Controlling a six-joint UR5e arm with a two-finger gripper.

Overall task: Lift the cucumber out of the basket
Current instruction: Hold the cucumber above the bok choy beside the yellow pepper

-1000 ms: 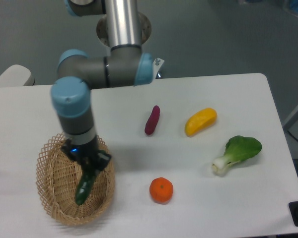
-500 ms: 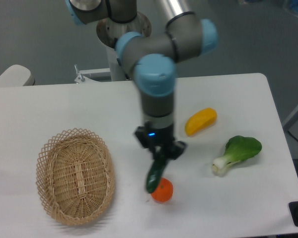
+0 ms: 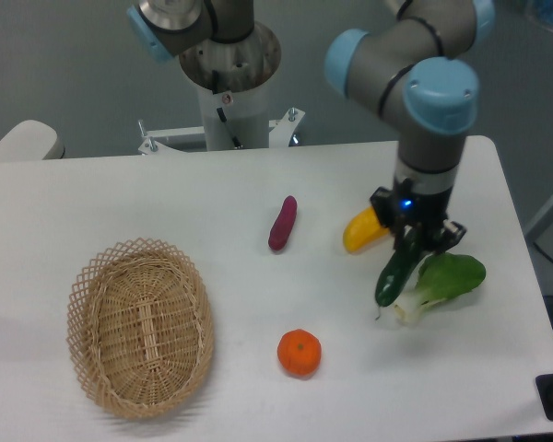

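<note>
My gripper (image 3: 413,241) is shut on the dark green cucumber (image 3: 394,273), which hangs tilted from the fingers above the right part of the table. Its lower end is over the white stem of the bok choy (image 3: 442,284). The tan wicker basket (image 3: 106,295) sits at the front left of the table with nothing in it, far from the gripper.
A purple sweet potato (image 3: 282,223) lies mid-table. A yellow vegetable (image 3: 359,230) lies just left of the gripper, partly hidden by it. An orange (image 3: 300,353) sits at the front middle. The table's right edge (image 3: 521,267) is near the bok choy.
The arm has carried the cucumber out of the basket and rightward across the table, past the orange, to above the bok choy. The basket now holds nothing.
</note>
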